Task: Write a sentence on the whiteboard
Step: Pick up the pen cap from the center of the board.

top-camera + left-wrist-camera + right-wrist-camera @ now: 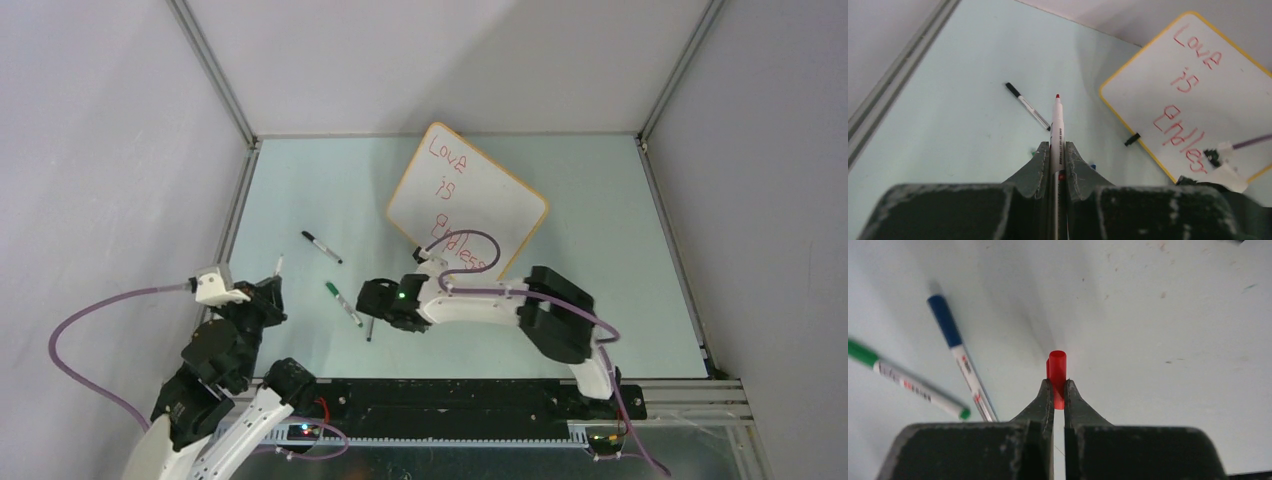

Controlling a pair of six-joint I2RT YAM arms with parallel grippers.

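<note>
The whiteboard [490, 195] [1228, 100] lies tilted at the back middle of the table. On it is the sentence [447, 190] [1188, 85] in red: "Love", "is", "Endless", on three lines; the right arm's cable crosses the last word. My left gripper [272, 290] [1057, 146], near the table's left side, is shut on an uncapped red marker [1056, 122] whose tip points toward the back of the table. My right gripper [375, 305] [1058, 384], low over the table in front of the board, is shut on a red cap [1057, 367].
A black-capped marker [321, 247] [1028, 106] lies left of the board. A green marker [343, 303] [908, 385] and a blue marker [960, 357] lie just left of my right gripper. A black clip foot [1132, 139] sticks out from the board's frame. Walls enclose the table.
</note>
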